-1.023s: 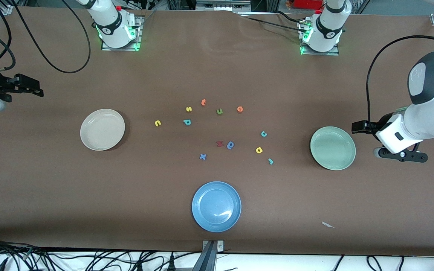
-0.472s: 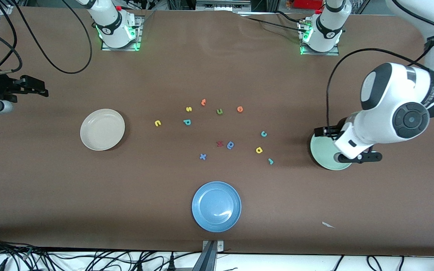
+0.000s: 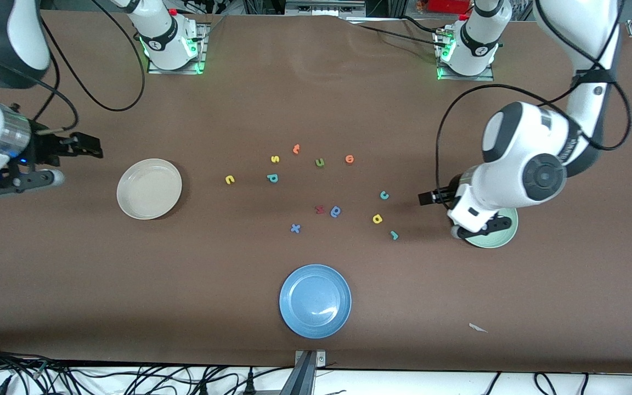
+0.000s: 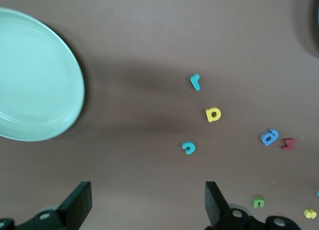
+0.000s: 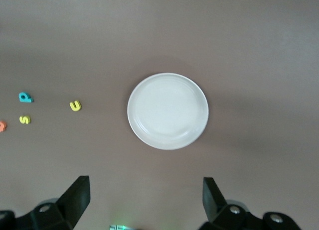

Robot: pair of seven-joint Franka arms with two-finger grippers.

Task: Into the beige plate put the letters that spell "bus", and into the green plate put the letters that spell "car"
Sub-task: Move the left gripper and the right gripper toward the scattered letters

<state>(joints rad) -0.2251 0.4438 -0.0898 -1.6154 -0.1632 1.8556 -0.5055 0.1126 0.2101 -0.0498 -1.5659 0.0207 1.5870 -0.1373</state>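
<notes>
A brown worktop (image 3: 74, 263) holds three round plates, none with anything in it. The beige plate (image 3: 149, 188) lies toward the right arm's end. The green plate (image 3: 500, 235) lies toward the left arm's end, partly covered by the left arm. A blue plate (image 3: 315, 301) sits nearest the front camera.

Small foam letters lie scattered between the plates. The yellow u (image 3: 230, 179), teal b (image 3: 272, 178) and yellow s (image 3: 275, 159) are on the beige plate's side. The teal c (image 3: 384, 195), yellow a (image 3: 377, 219) and teal r (image 3: 394, 235) are near the green plate. A green u (image 3: 320, 162), two orange letters (image 3: 349, 159), a red letter (image 3: 320, 209), a blue bowl-shaped letter (image 3: 336, 211) and a blue x (image 3: 295, 228) also lie loose.

The left claw (image 3: 431, 196), fingers apart and empty, hangs over the worktop between the green plate and the teal c; a second ago it was at the plate's outer side. The right claw (image 3: 86, 146), also apart and empty, hovers just outside the beige plate, having moved closer to it.
</notes>
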